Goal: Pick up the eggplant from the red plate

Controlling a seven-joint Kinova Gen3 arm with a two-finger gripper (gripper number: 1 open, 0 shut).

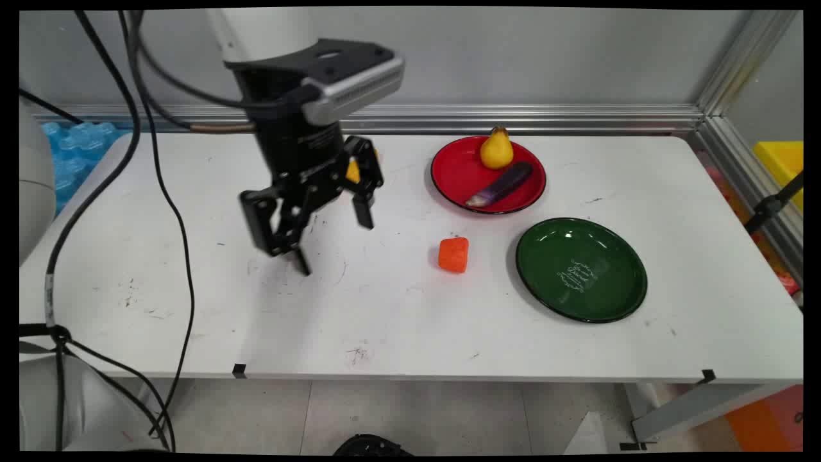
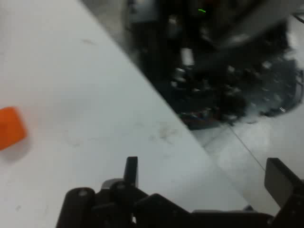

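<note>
Main view, going from my side of the table point(image 1: 397, 333) back: the green plate point(image 1: 581, 269) sits near right with nothing in it but some white lettering I can't read. Just left of it, apart from the rim, is an orange block point(image 1: 453, 254) on the bare tabletop. Further left my gripper point(image 1: 333, 240) hangs over the table with its fingers spread wide and nothing between them, well clear of the block. Behind it there's a bit of something yellow point(image 1: 352, 171), mostly blocked by the gripper, so I can't say what it is. Farthest back is the red plate point(image 1: 455, 176) with a yellow pear point(image 1: 496, 149) standing at its far side and a purple eggplant point(image 1: 501, 184) lying slantwise across the middle. On the hand view the block point(image 2: 10, 127) is cut off at the left edge, and past the table edge point(image 2: 156, 109) it's just dark clutter I can't make out.
</note>
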